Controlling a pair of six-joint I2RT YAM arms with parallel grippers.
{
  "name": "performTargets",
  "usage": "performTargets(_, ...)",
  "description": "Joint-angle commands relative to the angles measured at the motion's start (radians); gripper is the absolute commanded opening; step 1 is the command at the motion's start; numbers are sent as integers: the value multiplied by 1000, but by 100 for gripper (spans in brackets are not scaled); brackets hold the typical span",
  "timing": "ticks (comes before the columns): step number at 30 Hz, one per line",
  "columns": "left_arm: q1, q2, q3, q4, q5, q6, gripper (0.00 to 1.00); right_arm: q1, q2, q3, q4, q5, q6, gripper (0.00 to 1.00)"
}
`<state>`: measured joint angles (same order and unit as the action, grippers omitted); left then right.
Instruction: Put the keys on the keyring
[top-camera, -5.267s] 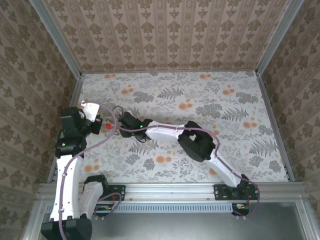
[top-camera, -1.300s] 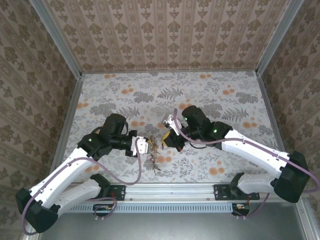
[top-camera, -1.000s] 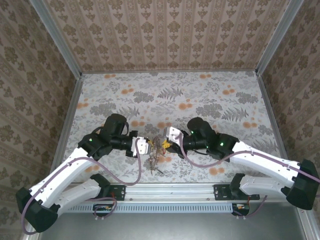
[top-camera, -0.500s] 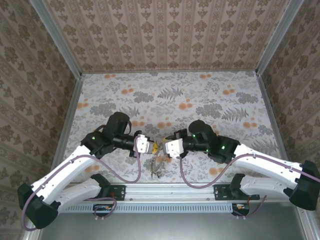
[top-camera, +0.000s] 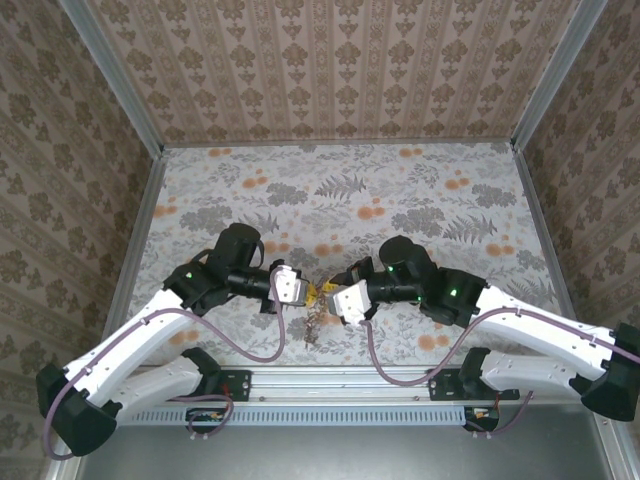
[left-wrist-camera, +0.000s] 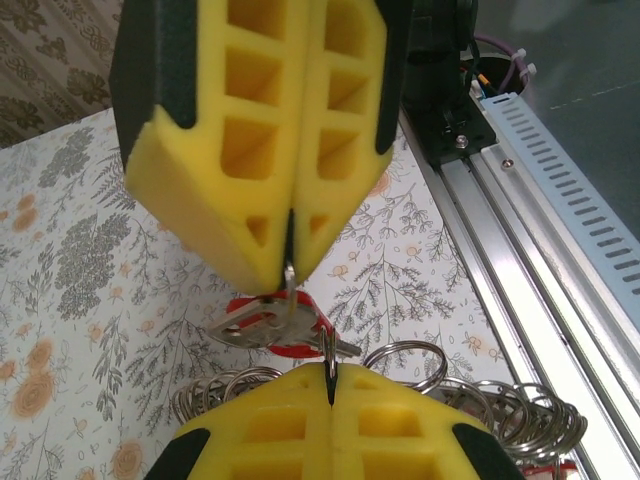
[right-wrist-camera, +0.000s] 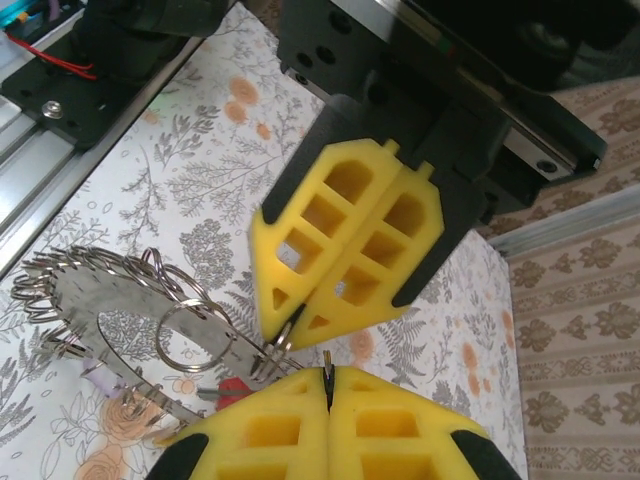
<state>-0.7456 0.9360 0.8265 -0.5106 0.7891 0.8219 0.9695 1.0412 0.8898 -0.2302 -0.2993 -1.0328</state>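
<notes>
Above the floral table (top-camera: 400, 190) my two grippers meet tip to tip. The left gripper (top-camera: 306, 292) (left-wrist-camera: 330, 378) (right-wrist-camera: 290, 330) is shut on a thin wire ring, seen edge on. That ring belongs to the keyring (right-wrist-camera: 72, 290), a flat grey metal ring strung with several wire loops (left-wrist-camera: 530, 430), which hangs off to one side. The right gripper (top-camera: 332, 297) (right-wrist-camera: 327, 383) (left-wrist-camera: 289, 262) is shut on a thin metal key whose tip just sticks out of the pads. A red-headed key (left-wrist-camera: 290, 350) (right-wrist-camera: 233, 390) lies between the tips and the bunch.
The aluminium rail (top-camera: 340, 380) with both arm bases runs along the near edge, close below the grippers. Patterned walls (top-camera: 330, 70) enclose the table on three sides. Part of the bunch (top-camera: 312, 330) hangs just under the grippers.
Over the last second the right gripper has swung left and nearer until its tip meets the left one. The left gripper has shifted slightly right. Both stayed shut.
</notes>
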Motion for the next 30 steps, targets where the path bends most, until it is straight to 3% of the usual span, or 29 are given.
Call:
performTargets(1, -6, -4, 47, 41, 32, -13, 0, 13, 23, 55, -87, -8, -59, 0)
performTargets(13, -11, -6, 43, 49, 76, -4, 0, 28, 48, 79, -129, 67, -110, 0)
performTargets(30, -24, 12, 46, 78, 59, -15, 0, 46, 69, 102, -149, 48, -124, 0)
